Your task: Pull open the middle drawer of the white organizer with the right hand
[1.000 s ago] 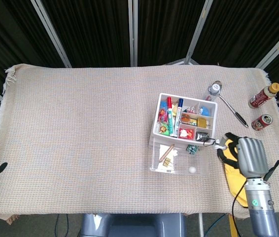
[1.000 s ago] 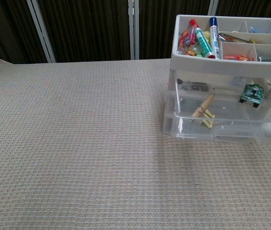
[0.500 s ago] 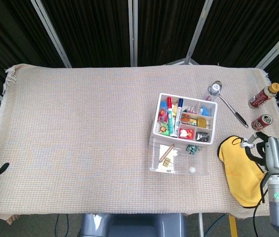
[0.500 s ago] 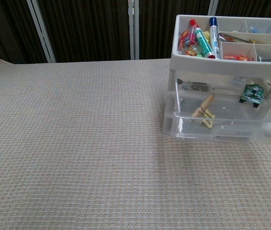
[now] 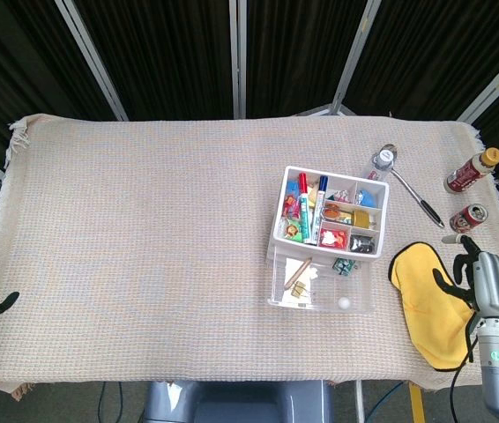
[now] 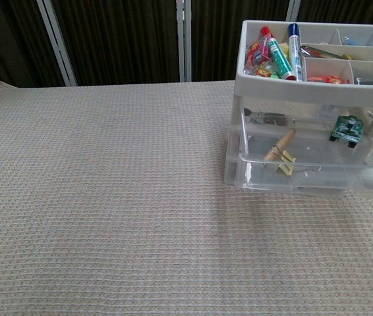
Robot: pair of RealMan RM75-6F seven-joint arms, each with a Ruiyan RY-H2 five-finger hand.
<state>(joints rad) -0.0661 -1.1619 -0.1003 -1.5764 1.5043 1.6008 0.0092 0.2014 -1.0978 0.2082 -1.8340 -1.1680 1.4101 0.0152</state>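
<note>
The right hand (image 5: 489,284) rests over a yellow cloth (image 5: 424,300), fingers loosely curled, holding nothing. The organizer (image 5: 331,211) sits well to its left, one clear drawer (image 5: 320,286) standing pulled out, presumably for access. A woven mat (image 5: 144,229) covers the table; dark curtains (image 5: 170,53) stand behind.

Table covering: beige woven cloth (image 5: 144,229) over the whole tabletop, fringed at its far left corner.
Yellow cloth (image 5: 426,304): spread flat, near the table's front right edge.
Ladle (image 5: 419,199): black and silver, lying diagonally on the beige cloth.
Clear bottle (image 5: 382,161): standing just beside the ladle's far end.
Brown bottle (image 5: 472,170): yellow cap, standing upright near the right edge.
Red can (image 5: 470,218): standing just in front of the brown bottle.
Backdrop: black curtain (image 5: 170,53) with pale metal frame bars.
</note>
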